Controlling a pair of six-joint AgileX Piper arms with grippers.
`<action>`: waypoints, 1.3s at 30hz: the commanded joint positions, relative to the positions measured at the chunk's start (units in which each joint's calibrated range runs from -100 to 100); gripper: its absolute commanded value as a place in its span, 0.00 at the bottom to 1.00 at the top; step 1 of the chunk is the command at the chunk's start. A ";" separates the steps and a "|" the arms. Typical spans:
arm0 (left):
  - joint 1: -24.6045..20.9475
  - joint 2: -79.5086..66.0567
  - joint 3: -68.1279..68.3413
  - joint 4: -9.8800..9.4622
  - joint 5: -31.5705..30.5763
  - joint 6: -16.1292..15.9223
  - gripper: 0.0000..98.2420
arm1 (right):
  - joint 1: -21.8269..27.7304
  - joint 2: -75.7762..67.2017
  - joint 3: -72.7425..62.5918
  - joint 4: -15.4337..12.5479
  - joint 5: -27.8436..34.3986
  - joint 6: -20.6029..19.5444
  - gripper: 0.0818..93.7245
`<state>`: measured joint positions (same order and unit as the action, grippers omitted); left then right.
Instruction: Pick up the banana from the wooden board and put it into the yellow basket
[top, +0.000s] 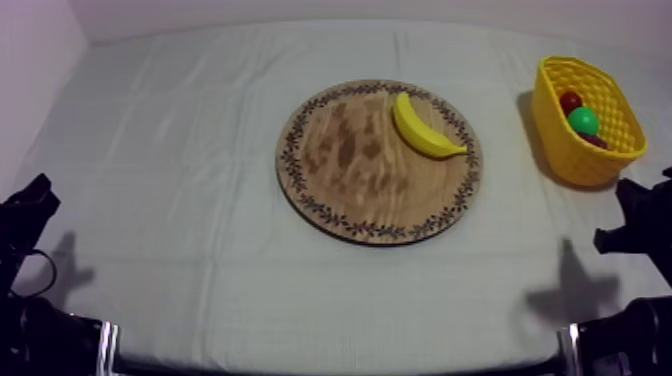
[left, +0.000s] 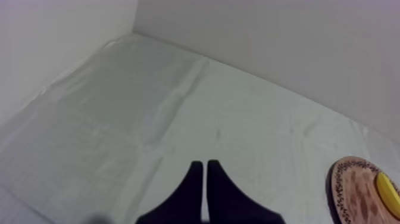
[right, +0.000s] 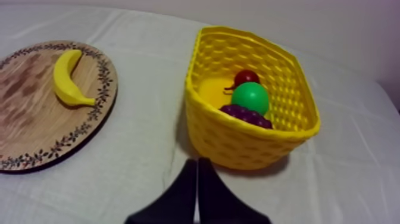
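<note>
A yellow banana lies on the right part of the round wooden board with a patterned rim, mid-table. The yellow basket stands at the far right. The right wrist view has the banana on the board, with the basket just ahead of my right gripper, which is shut on nothing. My left gripper is a shut narrow wedge over bare cloth, far from the board and the banana. Both arms sit low at the top view's sides.
The basket holds a small red fruit, a round green fruit and a bunch of dark grapes. A pale wall runs behind the table and along its left side.
</note>
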<state>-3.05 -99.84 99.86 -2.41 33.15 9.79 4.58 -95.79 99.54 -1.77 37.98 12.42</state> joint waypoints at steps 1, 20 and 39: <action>-0.02 0.02 0.03 -0.01 -0.01 0.00 0.00 | -1.66 0.06 0.02 0.02 0.01 0.01 0.00; -0.02 0.02 0.03 -0.01 -0.01 0.00 0.00 | -16.44 2.09 -0.76 1.04 -0.24 0.08 0.01; -0.02 0.02 0.03 -0.01 -0.01 0.00 0.00 | -26.57 56.20 -55.96 8.85 27.14 -3.61 0.00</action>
<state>-3.05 -99.84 99.86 -2.41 33.15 9.79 -22.51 -50.97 57.71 7.44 60.19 8.64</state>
